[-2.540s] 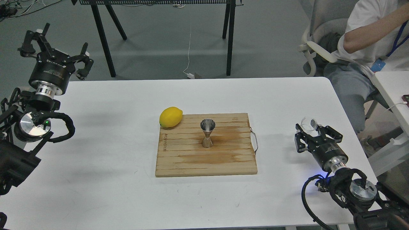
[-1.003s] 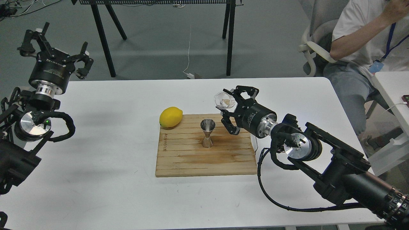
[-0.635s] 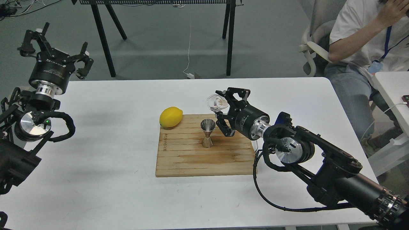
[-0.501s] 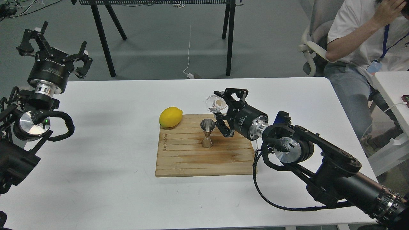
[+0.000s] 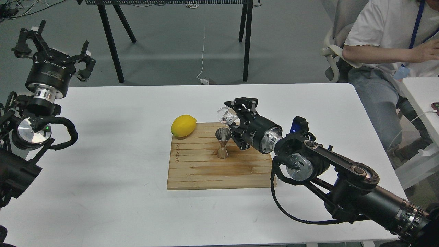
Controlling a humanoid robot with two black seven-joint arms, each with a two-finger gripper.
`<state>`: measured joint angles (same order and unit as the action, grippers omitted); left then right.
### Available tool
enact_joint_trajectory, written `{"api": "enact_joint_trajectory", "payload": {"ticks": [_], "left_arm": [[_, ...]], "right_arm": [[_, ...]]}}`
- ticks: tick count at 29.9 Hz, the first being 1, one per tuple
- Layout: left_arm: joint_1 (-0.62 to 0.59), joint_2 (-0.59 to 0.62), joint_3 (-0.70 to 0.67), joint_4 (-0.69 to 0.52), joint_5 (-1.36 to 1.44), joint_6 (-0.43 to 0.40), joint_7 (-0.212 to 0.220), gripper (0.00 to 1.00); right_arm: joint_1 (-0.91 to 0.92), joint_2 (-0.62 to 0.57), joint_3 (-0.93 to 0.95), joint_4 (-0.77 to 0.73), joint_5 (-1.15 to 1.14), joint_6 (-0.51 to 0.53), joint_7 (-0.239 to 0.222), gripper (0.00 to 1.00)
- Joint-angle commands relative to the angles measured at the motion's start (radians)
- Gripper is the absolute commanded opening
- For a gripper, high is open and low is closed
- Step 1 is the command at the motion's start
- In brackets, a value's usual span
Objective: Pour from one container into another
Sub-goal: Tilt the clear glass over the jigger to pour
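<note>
Above shiny steel hourglass jigger (image 5: pixel 223 143), my right gripper (image 5: pixel 232 118) clamps small clear glass cup (image 5: pixel 224 115), tipped toward jigger's mouth. Pour seems begun; stream not visible. Left gripper (image 5: pixel 51 44) spread wide, far from jigger, idle.

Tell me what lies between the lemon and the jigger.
Only bare cutting board separates lemon from jigger, seen in the head view.

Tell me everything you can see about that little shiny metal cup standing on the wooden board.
The steel jigger is a small, polished, hourglass-shaped measure: two cones joined at a narrow waist, the wider mouth open upward. It stands upright near the middle of the wooden cutting board, right of the lemon. Only the board touches it. The clear glass cup, held tilted in the right end effector, hangs just above its rim.
</note>
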<state>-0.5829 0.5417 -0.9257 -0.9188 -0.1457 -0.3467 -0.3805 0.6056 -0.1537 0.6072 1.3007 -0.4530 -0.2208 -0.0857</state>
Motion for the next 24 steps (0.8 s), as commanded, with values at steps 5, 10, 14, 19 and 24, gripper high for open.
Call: {"api": "enact_joint_trajectory", "payload": {"ticks": [5,10,14,19,24], "left_arm": [[0.000,0.000,-0.007,0.000,-0.002,0.002,0.000,1.00],[0.000,0.000,-0.007,0.000,-0.002,0.002,0.000,1.00],[0.000,0.000,-0.005,0.000,-0.002,0.002,0.000,1.00],[0.000,-0.002,-0.007,0.000,-0.002,0.002,0.000,1.00],[0.000,-0.003,-0.005,0.000,-0.002,0.002,0.000,1.00]], "right_arm": [[0.010,0.000,-0.013,0.003,-0.058,-0.008,0.001,0.22],[0.022,-0.003,-0.015,0.003,-0.084,-0.008,0.001,0.22],[0.022,-0.003,-0.017,0.002,-0.121,-0.008,0.001,0.22],[0.022,-0.006,-0.043,0.003,-0.171,-0.008,0.001,0.22],[0.025,-0.006,-0.052,0.003,-0.214,-0.009,0.003,0.22]]}}
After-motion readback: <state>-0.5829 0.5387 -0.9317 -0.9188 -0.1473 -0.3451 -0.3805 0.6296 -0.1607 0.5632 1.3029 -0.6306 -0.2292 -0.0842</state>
